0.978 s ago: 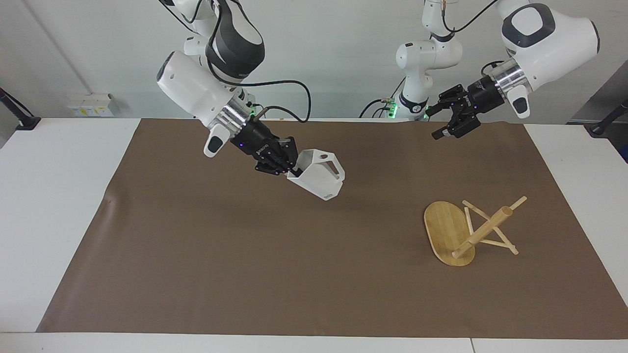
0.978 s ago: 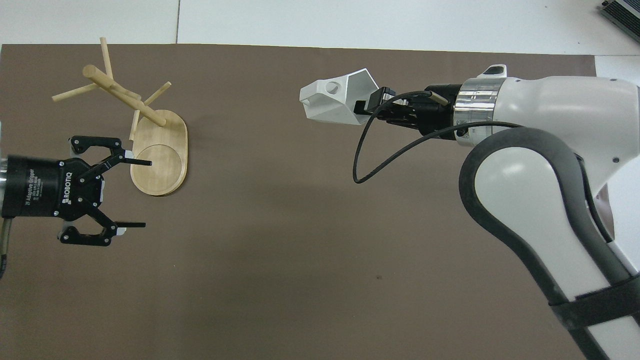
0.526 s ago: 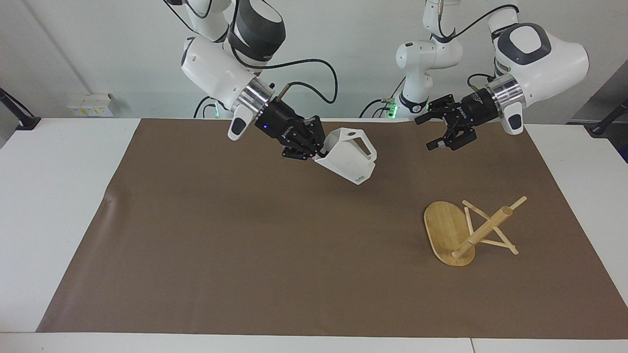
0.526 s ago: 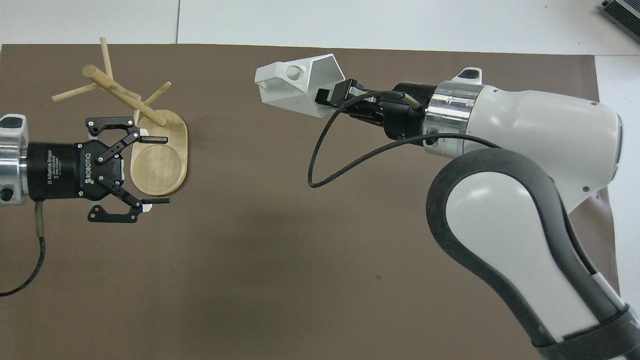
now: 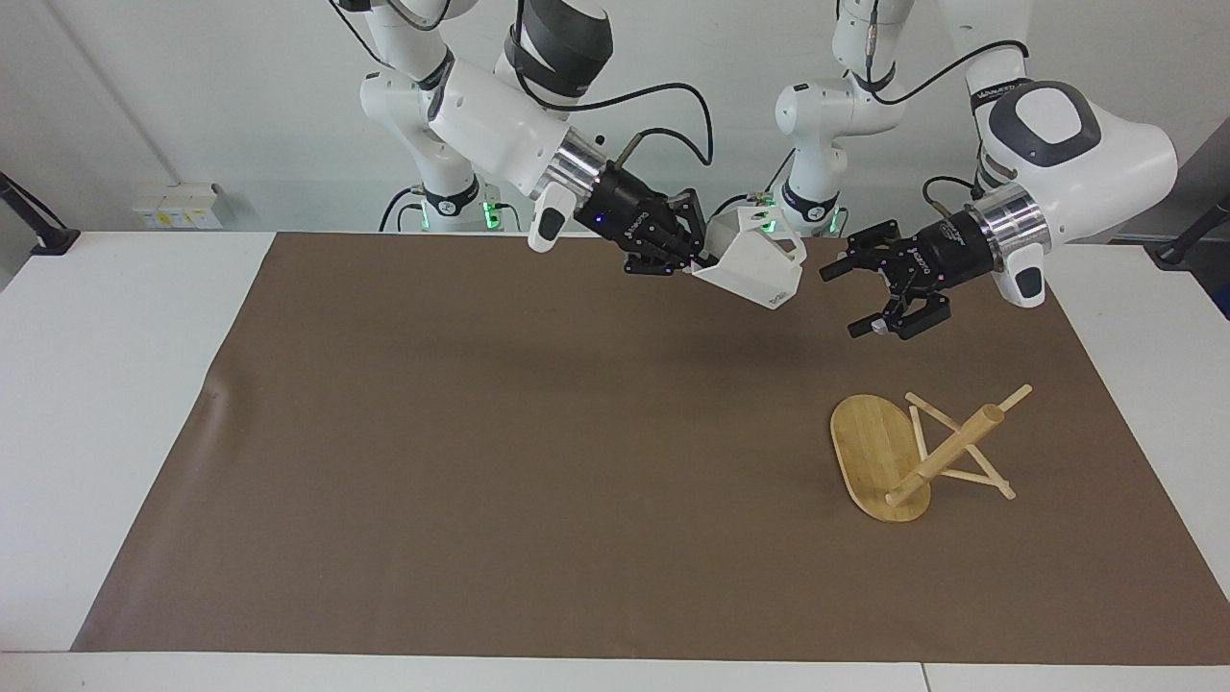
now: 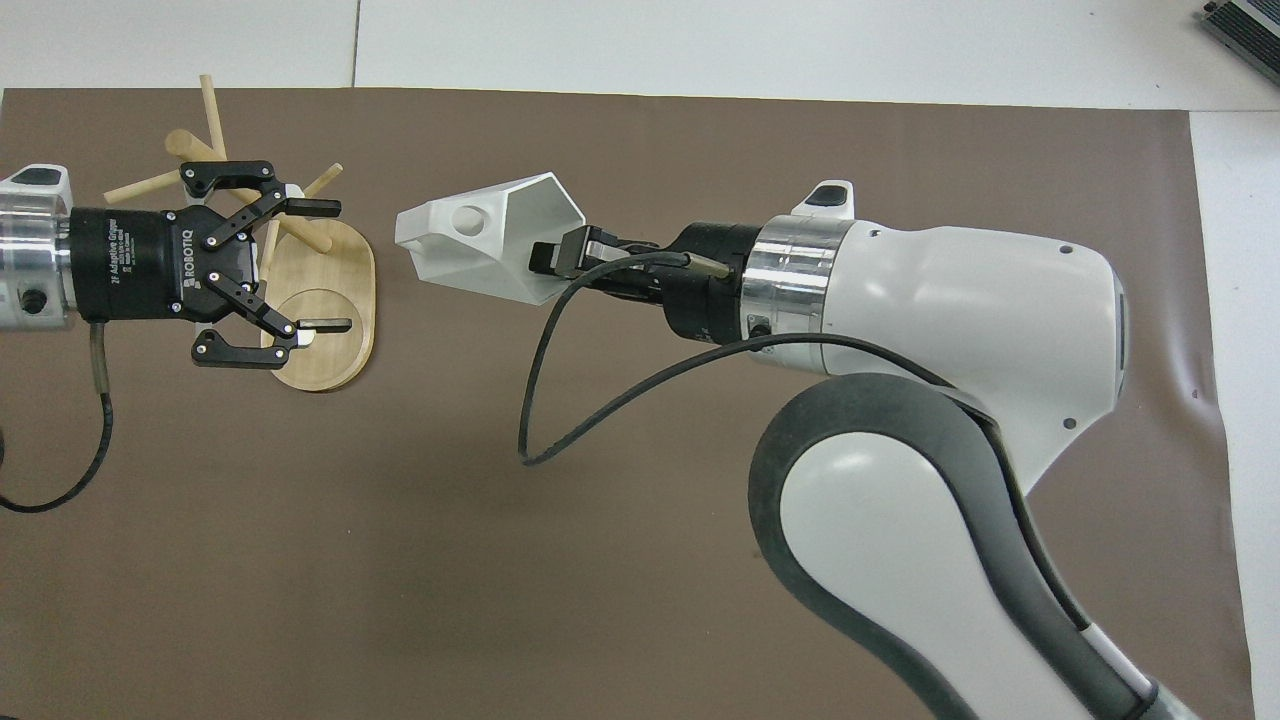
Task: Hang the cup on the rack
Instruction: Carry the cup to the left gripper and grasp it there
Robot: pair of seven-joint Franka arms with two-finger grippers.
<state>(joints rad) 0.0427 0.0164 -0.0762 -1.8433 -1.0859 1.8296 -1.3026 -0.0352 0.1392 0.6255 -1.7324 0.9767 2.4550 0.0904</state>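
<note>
In the facing view, the right gripper (image 5: 694, 261) is up in the air over the robots' edge of the brown mat (image 5: 480, 461), and it pinches the cup (image 5: 754, 264) by its rim wall, so the cup hangs tilted with its handle out to the side. The left gripper (image 5: 879, 300) is also raised, with its fingers spread wide and nothing between them; it points toward the cup and is near it but not touching. The rack (image 5: 913, 452) stands on the mat at the left arm's end of the table, farther from the robots than both grippers (its post appears to lean, but I think this is only the camera angle).

In the overhead view, the cup (image 6: 490, 240) shows the round hole of its handle, turned toward the rack (image 6: 300, 270). The left gripper (image 6: 320, 268) covers part of the rack's base and pegs, though it is high above them.

I judge this as the carrying step, perhaps before a handover. The next move calls for bringing the handle hole in line with one free peg, or for the open gripper to close on the cup body first.
</note>
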